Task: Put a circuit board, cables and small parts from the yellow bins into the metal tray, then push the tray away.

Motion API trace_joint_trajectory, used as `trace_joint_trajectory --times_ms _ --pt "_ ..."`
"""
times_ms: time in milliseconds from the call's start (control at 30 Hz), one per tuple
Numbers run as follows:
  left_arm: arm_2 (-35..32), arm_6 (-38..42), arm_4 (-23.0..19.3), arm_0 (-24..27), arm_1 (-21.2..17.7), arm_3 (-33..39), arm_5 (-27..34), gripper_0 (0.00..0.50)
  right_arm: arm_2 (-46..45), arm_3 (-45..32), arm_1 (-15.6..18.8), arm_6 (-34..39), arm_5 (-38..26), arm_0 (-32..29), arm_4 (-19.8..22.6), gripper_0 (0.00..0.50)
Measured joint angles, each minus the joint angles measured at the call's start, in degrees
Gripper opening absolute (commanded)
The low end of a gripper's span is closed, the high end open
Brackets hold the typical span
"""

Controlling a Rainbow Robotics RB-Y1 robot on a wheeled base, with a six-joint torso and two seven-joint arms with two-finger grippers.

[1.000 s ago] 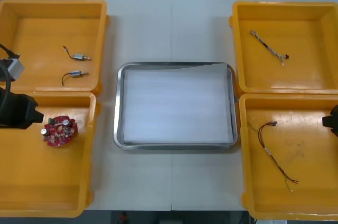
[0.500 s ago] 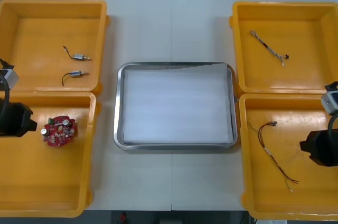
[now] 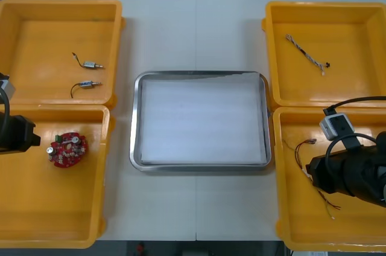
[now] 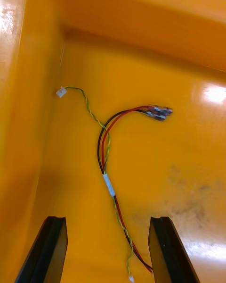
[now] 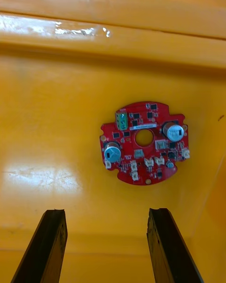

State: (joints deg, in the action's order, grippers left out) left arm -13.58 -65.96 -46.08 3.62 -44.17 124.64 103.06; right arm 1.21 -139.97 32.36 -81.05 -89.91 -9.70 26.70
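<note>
left gripper (image 5: 106, 214): is hovering over the near left yellow bin (image 3: 54, 214), at the near left corner of the table (image 3: 196, 26); its black fingers are standing spread apart with nothing between them.
round red circuit board (image 3: 67, 149): is lying flat on that bin's floor toward its far wall, just ahead of the left fingertips and apart from them.
right gripper (image 4: 107, 219): is hanging over the near right yellow bin (image 3: 301, 232), at the table's near right corner, with its fingers spread wide and pinching nothing.
red and yellow cable (image 4: 104, 160): is lying loose on that bin's floor near the tray-side wall; one end is running between the right fingers, seemingly beneath them rather than touching.
metal tray (image 3: 137, 123): is sitting mid-table between the bins, showing white inside.
small metal parts (image 3: 90, 65): two are lying near each other in the far left yellow bin (image 3: 36, 20), each trailing a short dark wire.
twisted blue and white cable (image 3: 306, 55): is lying slantwise in the far right yellow bin (image 3: 356, 26).
</note>
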Motion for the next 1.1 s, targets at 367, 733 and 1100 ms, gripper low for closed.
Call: trace_joint_trajectory --times_ms 367,733,1100 --pt "3.9 0.0 3.4 -0.3 0.0 -5.3 -7.3 0.5 4.1 7.6 1.6 -3.2 9.1 -1.9 -1.7 0.5" --pt "7.8 0.0 5.9 -0.3 0.0 -8.1 -11.6 0.5 5.6 14.6 1.9 -6.8 15.5 -2.0 -1.9 0.5" --pt "10.0 0.0 7.3 -0.4 0.0 -10.9 -15.6 0.5 6.1 15.9 1.9 -7.0 16.5 -2.0 -2.0 0.258"
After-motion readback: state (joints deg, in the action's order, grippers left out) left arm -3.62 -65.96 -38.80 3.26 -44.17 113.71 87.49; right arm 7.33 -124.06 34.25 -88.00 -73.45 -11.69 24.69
